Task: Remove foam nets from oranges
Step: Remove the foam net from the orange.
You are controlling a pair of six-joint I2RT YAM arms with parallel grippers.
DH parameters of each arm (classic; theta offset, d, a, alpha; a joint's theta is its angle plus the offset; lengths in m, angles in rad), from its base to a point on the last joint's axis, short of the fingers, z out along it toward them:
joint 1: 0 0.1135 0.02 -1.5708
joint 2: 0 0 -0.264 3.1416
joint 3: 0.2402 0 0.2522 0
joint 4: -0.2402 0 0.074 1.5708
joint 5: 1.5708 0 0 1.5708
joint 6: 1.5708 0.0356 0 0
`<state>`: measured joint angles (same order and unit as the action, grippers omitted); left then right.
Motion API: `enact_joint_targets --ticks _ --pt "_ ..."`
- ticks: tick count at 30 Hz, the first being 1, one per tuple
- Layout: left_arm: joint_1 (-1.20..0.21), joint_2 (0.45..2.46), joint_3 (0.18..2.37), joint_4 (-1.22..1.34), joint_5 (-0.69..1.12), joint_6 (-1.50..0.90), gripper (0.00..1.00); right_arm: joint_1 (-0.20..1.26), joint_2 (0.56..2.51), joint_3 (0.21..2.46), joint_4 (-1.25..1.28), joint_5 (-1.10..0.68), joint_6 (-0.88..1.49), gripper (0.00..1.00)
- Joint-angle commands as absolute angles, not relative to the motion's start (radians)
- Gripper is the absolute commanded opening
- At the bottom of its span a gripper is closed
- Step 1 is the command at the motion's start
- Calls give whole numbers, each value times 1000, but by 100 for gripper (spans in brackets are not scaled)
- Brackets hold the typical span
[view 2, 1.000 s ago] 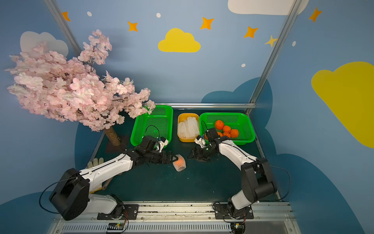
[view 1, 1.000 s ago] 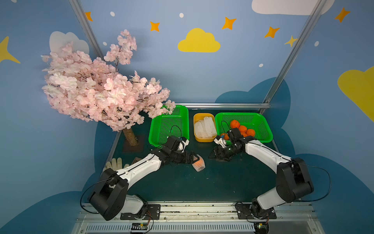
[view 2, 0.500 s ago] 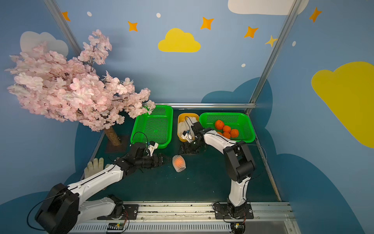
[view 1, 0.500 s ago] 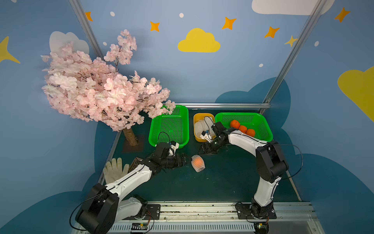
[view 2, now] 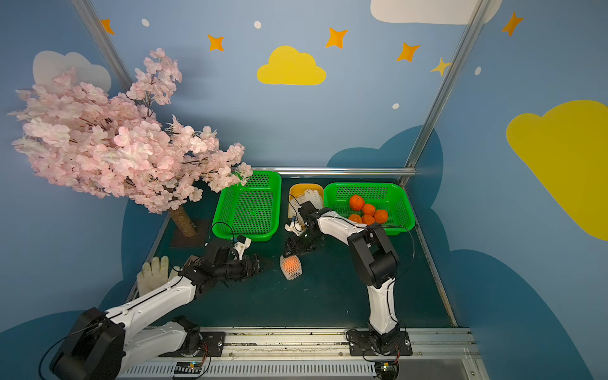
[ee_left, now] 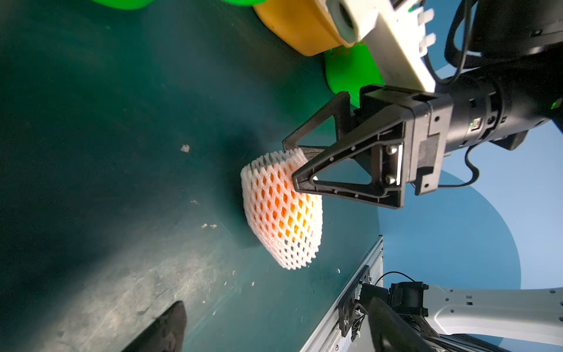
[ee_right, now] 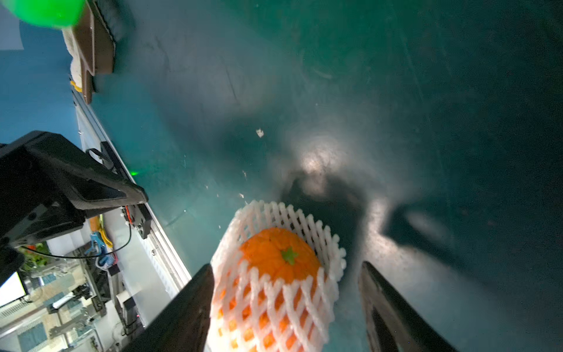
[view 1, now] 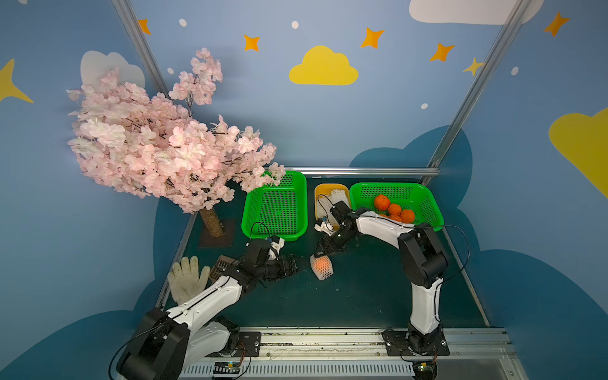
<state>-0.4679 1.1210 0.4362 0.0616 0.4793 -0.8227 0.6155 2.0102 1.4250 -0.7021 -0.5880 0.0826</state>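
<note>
Right wrist | orange [ee_right: 274, 257] in foam net [ee_right: 269, 210] | between parted right jaws

Site is reading as a robot lab cell dressed up as a play set. Aluminium posts [view 1: 475, 85] are framing a booth, and a blue backdrop [view 1: 329, 131] printed with clouds [view 1: 323, 67] and stars [view 1: 371, 38] is covering its walls. A left arm [view 1: 210, 296] and a right arm [view 1: 424, 296] are sitting bolted to a rail [view 1: 329, 342] at the front edge of a green mat [view 1: 362, 296]. A fake blossom tree [view 1: 158, 144] is standing at the back left as a prop. Past the rail, the right wrist view is showing a cluttered room with cables [ee_right: 100, 243] and a screen [ee_right: 12, 289] — all blurred.
</note>
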Motion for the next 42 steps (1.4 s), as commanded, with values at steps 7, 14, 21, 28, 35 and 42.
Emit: enact_joint_targets --ticks 7,14,21,28,35,42 --pt "-463 1199 442 130 514 -815 90 628 2017 1423 -702 -588 24 50" --pt "-462 1290 473 171 557 -804 87 629 1987 1390 -682 -659 23 12" --pt "-463 1379 515 236 603 -813 86 632 1878 1319 -614 -663 53 8" --pt "-462 1492 574 383 665 -881 85 632 1740 1197 -474 -650 95 6" --pt "-462 1571 618 505 735 -841 84 625 1659 1090 -312 -692 144 0" --pt "-462 1686 624 653 838 -782 84 617 1611 1012 -197 -736 140 0"
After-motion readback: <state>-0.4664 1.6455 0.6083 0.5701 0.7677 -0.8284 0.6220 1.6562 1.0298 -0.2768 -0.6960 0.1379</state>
